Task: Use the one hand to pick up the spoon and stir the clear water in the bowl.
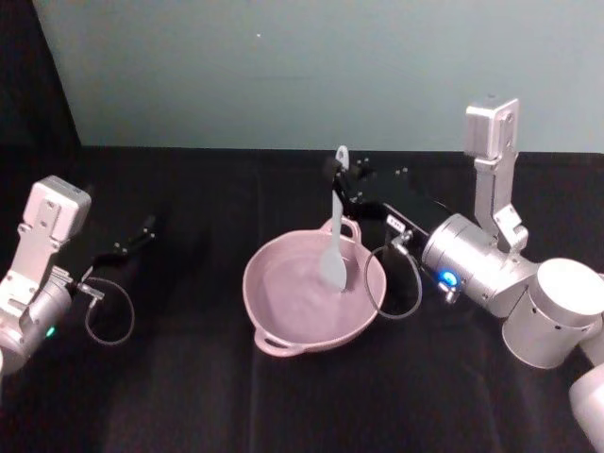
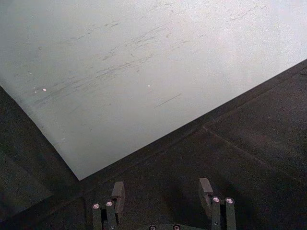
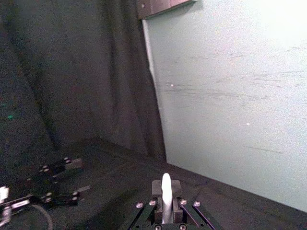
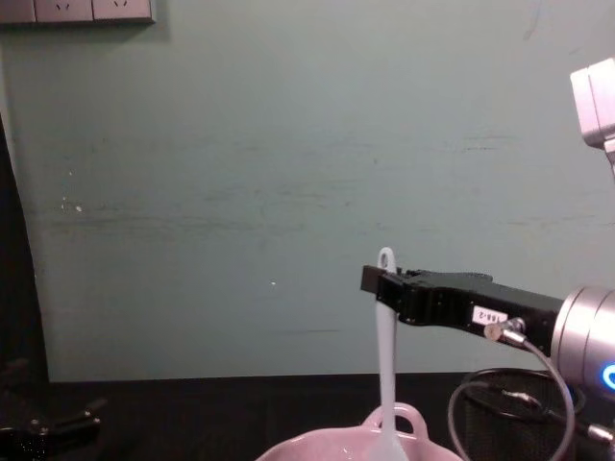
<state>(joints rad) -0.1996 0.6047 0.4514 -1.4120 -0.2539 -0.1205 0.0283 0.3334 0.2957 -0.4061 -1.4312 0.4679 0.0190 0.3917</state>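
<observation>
Nearest: right arm (image 1: 477, 264), silver barrel low on the robot's right, blue ring (image 1: 447, 279) lit, reaching in over the black cloth (image 1: 189, 396) toward table centre.

Next out: the bowl (image 1: 283, 342), pale pink, centred on the cloth, one loop handle on its near rim and one on the far rim. Clear water (image 1: 297, 288) inside, shallow by the look of it.

In the bowl: the spoon (image 1: 334, 231), white, close to upright with a slight lean. Paddle head down inside the bowl on its far right side, handle hole uppermost. The head appears to sit in the water; how deep, cannot tell.

Above the bowl's far rim: right gripper (image 1: 338, 175), black, flat jaws pinched on the upper handle just below the hole. From the chest camera the handle passes straight through the clamp, white label (image 4: 488, 315) facing out. The wrist camera shows the handle tip poking up between the closed jaws.

Off to the robot's left: left gripper (image 1: 142, 231), held above the cloth well apart from the bowl. Jaws spread wide, nothing between them.

Farthest: pale green wall (image 1: 283, 75).

Reading: pick-up done, stirring is the step in hand. Next move calls for sweeping the head in circles through the water, grip firm so the slim handle doesn't twist, path kept off the bowl's wall so the bowl isn't shoved or slopped.
</observation>
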